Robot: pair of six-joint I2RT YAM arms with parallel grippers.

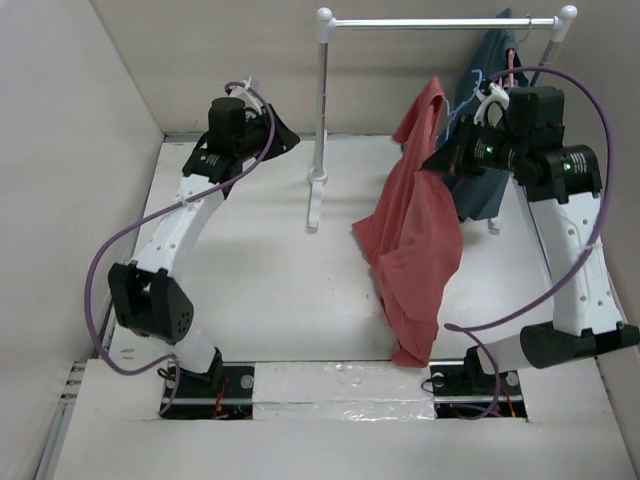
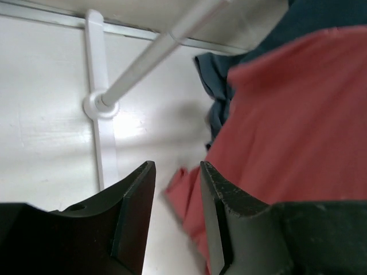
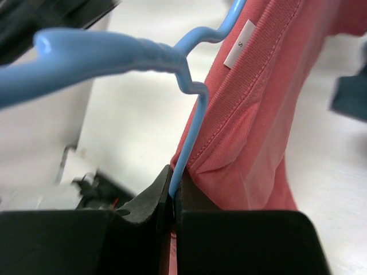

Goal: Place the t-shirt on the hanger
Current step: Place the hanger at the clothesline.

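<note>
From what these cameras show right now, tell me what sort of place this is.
Probably a robotics test cell, not a home: a white table boxed in by bare walls, a small garment rack at the back, and the right gripper clamped on the hanger beside the t-shirt.

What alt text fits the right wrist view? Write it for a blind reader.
The right tool is shut on a thin pale-blue wire hanger, which rises beside the ribbed collar of a coral-red cotton t-shirt. A white size tag marked S sits inside the collar.
</note>
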